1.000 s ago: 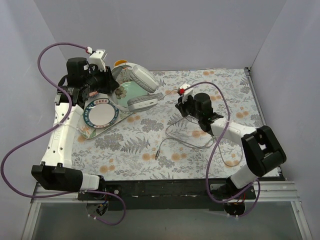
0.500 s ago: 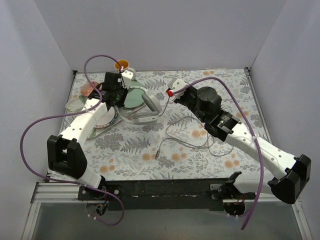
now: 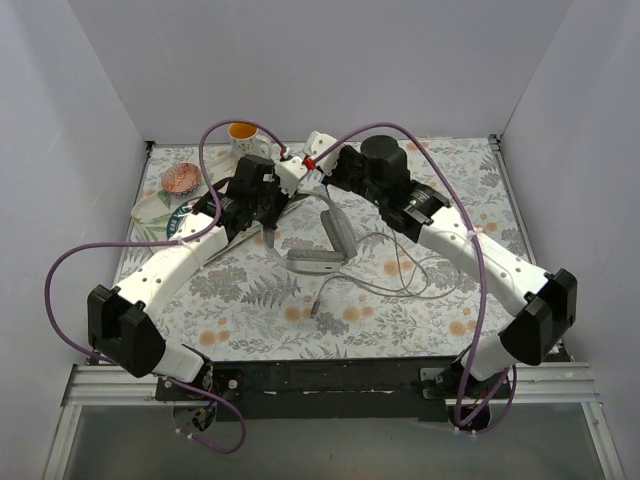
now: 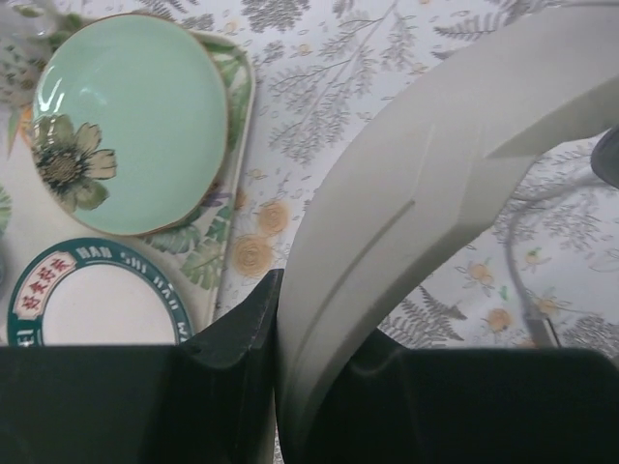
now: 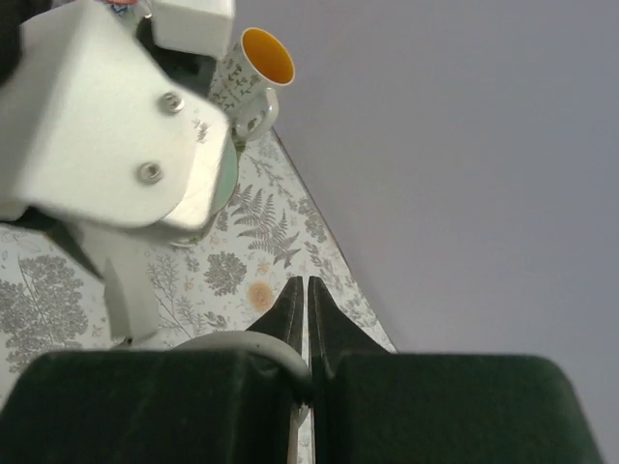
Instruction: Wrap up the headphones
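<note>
The light grey headphones hang over the middle of the mat, headband (image 3: 337,225) arched and one earcup (image 3: 314,262) low; the other earcup is upright just right of it. My left gripper (image 3: 278,205) is shut on the headband (image 4: 435,164), which fills the gap between its jaws (image 4: 324,324). My right gripper (image 3: 316,178) is just right of it, shut (image 5: 307,290) on the thin grey cord (image 5: 242,343). The rest of the cord (image 3: 400,272) lies looped on the mat to the right, ending in the jack plug (image 3: 315,307).
A leaf-print tray (image 3: 148,215) with a green plate (image 4: 126,121) and a white plate (image 4: 92,309) lies at the left. A yellow-lined mug (image 3: 243,133) and a red-patterned bowl (image 3: 180,178) stand at the back left. Grey walls enclose the mat.
My left gripper has carried the headphones off the plates towards the mat's middle. My right arm has swung up and left and brought the cord beside the left gripper.
</note>
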Available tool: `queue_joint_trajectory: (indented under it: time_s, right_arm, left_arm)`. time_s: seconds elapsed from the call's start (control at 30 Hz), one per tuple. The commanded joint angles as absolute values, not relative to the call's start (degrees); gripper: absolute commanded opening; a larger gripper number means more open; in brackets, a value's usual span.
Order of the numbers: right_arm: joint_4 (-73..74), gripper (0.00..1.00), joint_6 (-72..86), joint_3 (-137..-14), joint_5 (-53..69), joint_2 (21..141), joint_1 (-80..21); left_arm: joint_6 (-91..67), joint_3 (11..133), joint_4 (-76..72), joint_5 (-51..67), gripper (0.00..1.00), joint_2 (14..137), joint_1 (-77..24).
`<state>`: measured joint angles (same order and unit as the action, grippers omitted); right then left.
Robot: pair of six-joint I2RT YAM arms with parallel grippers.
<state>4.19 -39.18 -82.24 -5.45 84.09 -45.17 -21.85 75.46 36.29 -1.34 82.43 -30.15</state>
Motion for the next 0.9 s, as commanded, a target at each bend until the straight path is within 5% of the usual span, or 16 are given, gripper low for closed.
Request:
queue_joint_trajectory:
  time_s: [0.0, 0.23, 0.33, 0.57, 0.87]
  right_arm:
    - [4.5, 0.01, -30.7, -93.8, 3.1, 89.4, -41.1]
    - [11.6, 0.04, -25.0, -102.7, 5.3, 97.8, -38.6]
    - [9.0, 0.15, -18.4, -99.6, 13.9, 97.6, -34.5]
    - [-2.1, 0.23, -11.1, -88.3, 26.4, 94.8, -31.4]
    - [-18.9, 0.53, -1.3, -77.1, 36.9, 94.6, -31.4]
  left_arm:
    - [-22.7, 76.7, 38.8, 8.9, 0.07, 78.2, -31.3]
    - [-27.8, 79.0, 39.5, 20.6, 0.06, 76.2, -31.3]
    - [-31.5, 81.3, 40.0, 25.1, 0.06, 75.7, -31.3]
    - [-38.9, 86.2, 40.1, 25.1, 0.06, 75.8, -31.3]
    - [-45.7, 92.2, 39.1, 25.1, 0.06, 76.3, -30.8]
